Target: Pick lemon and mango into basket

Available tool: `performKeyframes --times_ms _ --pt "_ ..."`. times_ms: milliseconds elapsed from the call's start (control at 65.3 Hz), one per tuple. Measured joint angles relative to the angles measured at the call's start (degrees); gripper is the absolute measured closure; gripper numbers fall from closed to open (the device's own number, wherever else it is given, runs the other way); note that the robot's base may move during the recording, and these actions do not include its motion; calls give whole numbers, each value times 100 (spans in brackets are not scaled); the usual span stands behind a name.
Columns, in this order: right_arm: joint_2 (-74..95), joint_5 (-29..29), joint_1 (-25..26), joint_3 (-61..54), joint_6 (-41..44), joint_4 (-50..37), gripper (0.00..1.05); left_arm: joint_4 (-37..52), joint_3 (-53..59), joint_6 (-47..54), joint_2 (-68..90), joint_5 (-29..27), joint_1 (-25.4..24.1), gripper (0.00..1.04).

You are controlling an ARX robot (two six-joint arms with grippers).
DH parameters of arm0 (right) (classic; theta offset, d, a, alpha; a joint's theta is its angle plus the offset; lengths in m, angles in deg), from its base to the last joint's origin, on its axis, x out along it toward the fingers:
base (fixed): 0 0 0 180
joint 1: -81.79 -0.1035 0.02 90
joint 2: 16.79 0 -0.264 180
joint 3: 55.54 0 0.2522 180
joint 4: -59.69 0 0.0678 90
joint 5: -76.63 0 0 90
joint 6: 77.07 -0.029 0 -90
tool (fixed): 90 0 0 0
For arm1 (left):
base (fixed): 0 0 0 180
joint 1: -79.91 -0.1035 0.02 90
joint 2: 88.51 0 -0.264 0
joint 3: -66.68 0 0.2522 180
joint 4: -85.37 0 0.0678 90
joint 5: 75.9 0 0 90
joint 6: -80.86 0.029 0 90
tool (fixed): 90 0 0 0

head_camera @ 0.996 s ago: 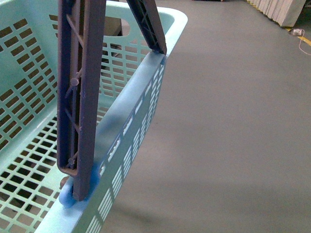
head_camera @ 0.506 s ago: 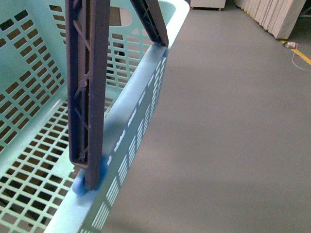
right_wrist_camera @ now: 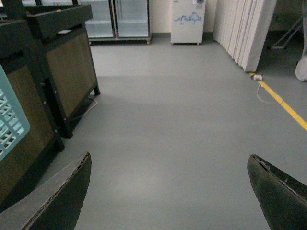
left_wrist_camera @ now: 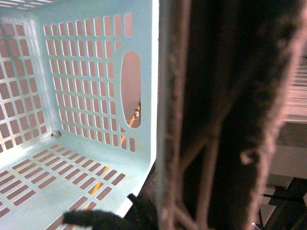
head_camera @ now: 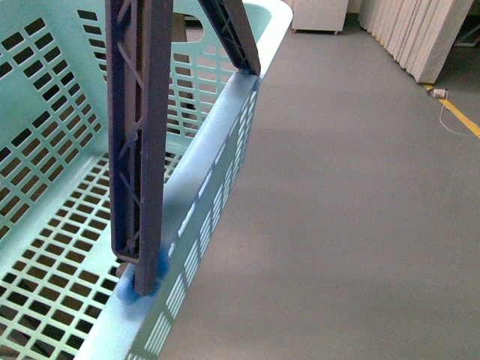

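The light teal slotted plastic basket (head_camera: 217,135) lies lengthwise away from the robot, dark grey-purple handle (head_camera: 139,135) upright. Right tool (right_wrist_camera: 169,160) hangs released; left tool (left_wrist_camera: 103,219), I cannot tell.

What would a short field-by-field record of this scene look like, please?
basket: light teal, slotted walls and floor
handle: dark grey-purple, swung up over the basket
basket contents: no fruit on the visible floor
lemon, mango: not in view
right gripper: open, nothing between its fingers, facing the bare grey floor
left gripper: not clearly visible; state cannot be told
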Motion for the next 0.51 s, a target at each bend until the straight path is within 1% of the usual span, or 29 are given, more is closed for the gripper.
performKeyframes --times_ms 506 --pt "0 4 0 0 4 0 9 0 0 -4 0 0 0 99"
